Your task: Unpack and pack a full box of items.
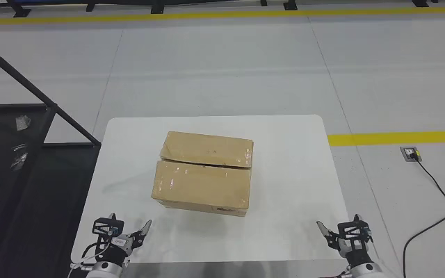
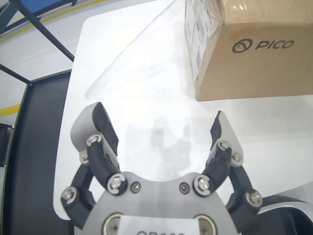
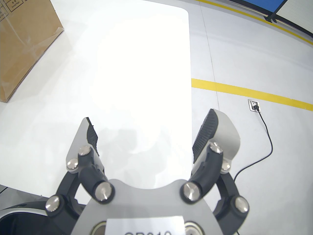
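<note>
Taped box (image 1: 203, 172) sits closed at the middle of the table (image 1: 292, 187), left gripper (image 2: 158, 110) and right gripper (image 3: 149, 115) both spread empty near its front edge; a one-sided pull at the sealed flaps risks dragging it.

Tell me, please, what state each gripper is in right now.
Left gripper: open, holding nothing.
Right gripper: open, holding nothing.

You are viewing the left gripper (image 2: 158, 110), its fingers (image 2: 105, 128) spreading wide and gripping nothing, hanging over the white table (image 2: 137, 79). A cardboard box (image 2: 256, 62) is sitting on that table, apart from the fingers, showing you a labelled side and glossy tape. A black frame (image 2: 36, 18) is standing beside the table.
</note>
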Available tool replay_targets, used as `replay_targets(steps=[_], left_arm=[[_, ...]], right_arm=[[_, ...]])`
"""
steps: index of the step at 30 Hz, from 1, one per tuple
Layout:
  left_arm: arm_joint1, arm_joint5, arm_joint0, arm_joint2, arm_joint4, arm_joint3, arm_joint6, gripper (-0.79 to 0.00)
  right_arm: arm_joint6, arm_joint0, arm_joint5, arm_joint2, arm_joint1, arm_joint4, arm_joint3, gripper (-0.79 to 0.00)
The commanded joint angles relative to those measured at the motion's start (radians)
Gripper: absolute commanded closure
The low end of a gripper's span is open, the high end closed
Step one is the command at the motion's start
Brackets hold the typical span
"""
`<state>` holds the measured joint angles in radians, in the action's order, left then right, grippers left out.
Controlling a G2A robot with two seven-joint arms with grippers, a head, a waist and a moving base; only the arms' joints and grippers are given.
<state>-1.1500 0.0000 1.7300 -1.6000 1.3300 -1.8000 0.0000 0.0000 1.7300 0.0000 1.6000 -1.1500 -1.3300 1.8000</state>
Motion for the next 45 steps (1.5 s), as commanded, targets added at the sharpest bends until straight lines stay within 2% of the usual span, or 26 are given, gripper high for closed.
replay_targets(steps=[1, 14, 18, 26, 28, 30, 32, 41, 43, 45], left_arm=[[0.000, 0.000, 0.000, 0.000, 0.000, 0.000, 0.000, -0.785], [0.000, -0.002, 0.000, 0.001, -0.002, -0.004, 0.003, -0.785], [-0.007, 0.070, 0.002, -0.009, 0.003, -0.013, 0.099, -0.785], [-0.020, 0.003, -0.103, -0.026, -0.244, 0.073, 0.162, -0.785], [-0.022, 0.024, -0.138, -0.032, -0.245, 0.095, 0.158, -0.785], [-0.025, 0.047, -0.165, -0.033, -0.260, 0.113, 0.156, -0.785], [-0.025, 0.057, -0.181, -0.037, -0.249, 0.124, 0.146, -0.785], [-0.025, 0.059, -0.182, -0.037, -0.242, 0.127, 0.146, -0.785], [-0.025, 0.068, -0.204, -0.021, -0.197, 0.157, 0.137, -0.785], [-0.027, 0.034, -0.242, -0.001, -0.206, 0.192, 0.116, -0.785]], right_arm=[[0.000, 0.000, 0.000, 0.000, 0.000, 0.000, 0.000, -0.785], [-0.001, 0.000, 0.001, 0.001, 0.000, -0.002, -0.003, -0.785], [-0.010, -0.015, -0.019, 0.007, -0.002, 0.025, -0.024, -0.785], [-0.002, -0.036, -0.013, -0.070, -0.015, 0.062, 0.123, -0.785], [0.013, -0.064, 0.056, -0.100, -0.023, 0.069, 0.154, -0.785], [0.029, -0.089, 0.098, -0.143, -0.034, 0.141, 0.181, -0.785], [0.063, -0.107, 0.094, -0.162, -0.035, 0.118, 0.187, -0.785], [0.063, -0.107, 0.094, -0.162, -0.035, 0.118, 0.187, -0.785], [0.057, -0.115, 0.089, -0.167, -0.036, 0.103, 0.179, -0.785], [0.051, -0.142, 0.069, -0.179, -0.040, 0.159, 0.169, -0.785]])
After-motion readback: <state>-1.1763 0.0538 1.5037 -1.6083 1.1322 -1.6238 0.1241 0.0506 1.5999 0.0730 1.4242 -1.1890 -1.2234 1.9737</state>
